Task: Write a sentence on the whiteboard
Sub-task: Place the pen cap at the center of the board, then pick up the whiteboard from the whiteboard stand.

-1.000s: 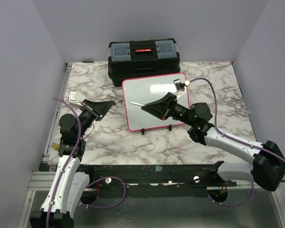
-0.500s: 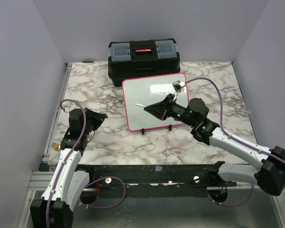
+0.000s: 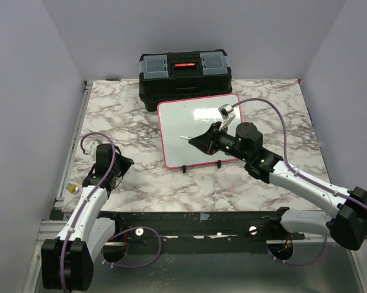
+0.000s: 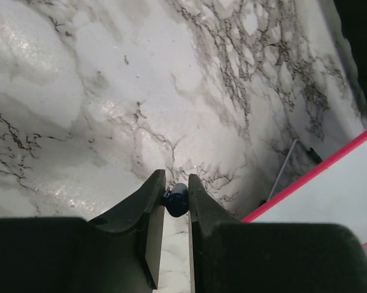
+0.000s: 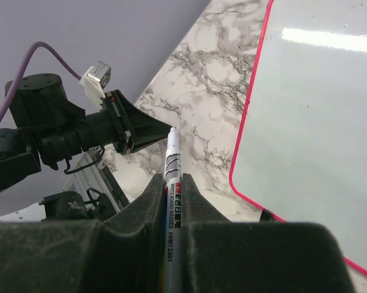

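The whiteboard (image 3: 198, 122) with its pink-red frame stands tilted at the table's middle, and its face shows only glare; no sentence is in view. My right gripper (image 3: 194, 140) hovers over the board's lower left part, shut on a white marker (image 3: 184, 137) whose tip points left. In the right wrist view the marker (image 5: 172, 152) runs between the shut jaws of that gripper (image 5: 171, 180), beside the whiteboard (image 5: 317, 122). My left gripper (image 3: 123, 162) is low at the near left, shut on a dark blue marker cap (image 4: 176, 200).
A black toolbox (image 3: 184, 76) sits behind the board at the table's far edge. A metal rail (image 3: 73, 146) runs along the left side, with a small yellow and silver object (image 3: 72, 189) near it. The board's black feet (image 3: 184, 168) stand on the marble top.
My left gripper has drawn back toward the near left with the cap, away from the board. The right gripper has shifted slightly right and nearer, still gripping the marker.
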Motion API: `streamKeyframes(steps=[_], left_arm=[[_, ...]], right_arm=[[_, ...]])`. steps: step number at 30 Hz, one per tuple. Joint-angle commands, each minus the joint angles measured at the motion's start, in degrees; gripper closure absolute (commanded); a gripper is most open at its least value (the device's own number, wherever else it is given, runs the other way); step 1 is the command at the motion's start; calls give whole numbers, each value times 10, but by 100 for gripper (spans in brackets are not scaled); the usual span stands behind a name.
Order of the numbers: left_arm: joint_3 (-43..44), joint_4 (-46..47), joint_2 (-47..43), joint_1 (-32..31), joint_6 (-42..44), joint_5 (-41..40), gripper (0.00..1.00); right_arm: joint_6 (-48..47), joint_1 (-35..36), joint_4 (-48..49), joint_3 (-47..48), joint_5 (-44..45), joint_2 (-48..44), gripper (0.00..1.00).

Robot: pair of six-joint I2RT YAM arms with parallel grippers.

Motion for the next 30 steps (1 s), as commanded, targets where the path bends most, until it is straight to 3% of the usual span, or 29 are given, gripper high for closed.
streamKeyframes(steps=[1,10,14,24,30], left_arm=[[-17,-12,19,4,-20,-33,90],[-23,-6,64,4,-34,-44,63],[-25,-9,71,4,-37,-40,61],[-18,-23,-1,4,-14,-61,9],[20,3,-58,4,90,-72,3]], right_arm=[[-15,1,-30,9,17,3,99],[-25,1,-45,14,33,12,99],[-25,1,-51,17,35,21,99],[-36,1,-66,22,51,22,99],[-43,1,-70,24,59,18,99]])
